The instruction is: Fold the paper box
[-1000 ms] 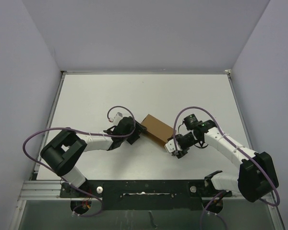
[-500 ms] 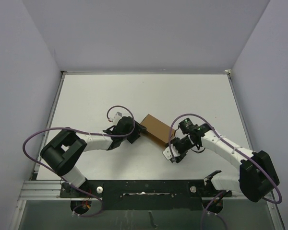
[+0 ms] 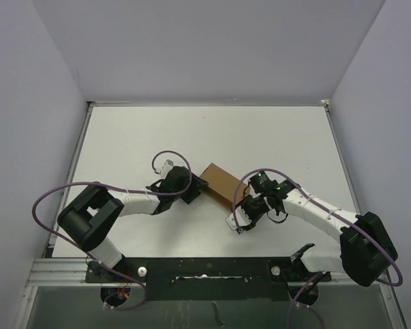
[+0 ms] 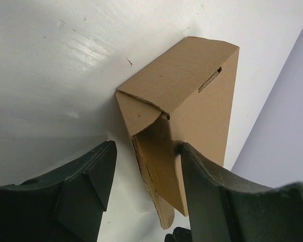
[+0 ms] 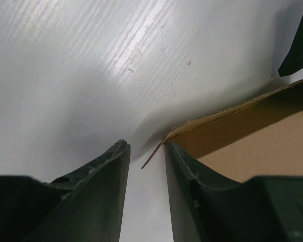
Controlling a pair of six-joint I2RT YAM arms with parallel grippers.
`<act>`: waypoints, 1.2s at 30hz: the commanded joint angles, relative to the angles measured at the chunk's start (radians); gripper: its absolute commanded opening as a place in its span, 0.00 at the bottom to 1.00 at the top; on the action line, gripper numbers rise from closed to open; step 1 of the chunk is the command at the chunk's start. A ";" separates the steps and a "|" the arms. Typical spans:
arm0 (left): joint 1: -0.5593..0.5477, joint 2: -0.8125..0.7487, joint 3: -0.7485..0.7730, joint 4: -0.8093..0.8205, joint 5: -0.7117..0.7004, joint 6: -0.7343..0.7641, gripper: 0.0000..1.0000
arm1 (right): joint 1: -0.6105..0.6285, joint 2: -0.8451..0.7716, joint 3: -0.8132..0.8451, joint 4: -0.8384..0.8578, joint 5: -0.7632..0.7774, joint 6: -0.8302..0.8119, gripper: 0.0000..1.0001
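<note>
While the paper box (image 3: pixel 222 181) is lying near the middle of the white table (image 3: pixel 281 137), slanted between the two arms, the step in hand is looking like the tucking of its ends, and doing it well is coming down to steadying one end while the other is being worked. At the far-left end the left gripper (image 4: pixel 146 151) is straddling the untucked end flap (image 4: pixel 159 166), its jaws standing spread with one finger just beside the box wall and the other apart from it; a grip there is wanting to take the flap flat, below the crease, so the cardboard is bending on its score and not buckling. At the near-right end the right gripper (image 5: pixel 146 146) is holding its jaws only narrowly parted, pinching nothing, with a loose flap edge (image 5: pixel 153 155) poking into the gap and brushing one finger; the jaws are needing to centre on that edge before squeezing, or it is likely slipping out sideways. A cut slot (image 4: pixel 210 79) on the top panel is showing where a tab is probably belonging. The tabletop is looking smooth and glossy, so the light box is apt to be sliding under any push. Pale lilac walls (image 3: pixel 205 48) are enclosing the table on three sides, and purple cables (image 3: pixel 51 195) are looping off both arms.
</note>
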 commanded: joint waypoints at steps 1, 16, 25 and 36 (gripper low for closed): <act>0.015 0.032 0.006 0.015 0.002 0.007 0.49 | 0.013 0.008 0.009 0.064 0.027 0.042 0.35; 0.022 0.042 0.020 -0.003 0.027 0.014 0.45 | 0.023 0.022 0.006 0.102 0.056 0.051 0.34; 0.026 0.040 0.019 -0.005 0.032 0.013 0.44 | 0.046 0.035 0.008 0.087 0.060 0.035 0.32; 0.033 0.039 0.021 -0.005 0.039 0.012 0.42 | 0.072 0.073 0.013 0.122 0.128 0.058 0.26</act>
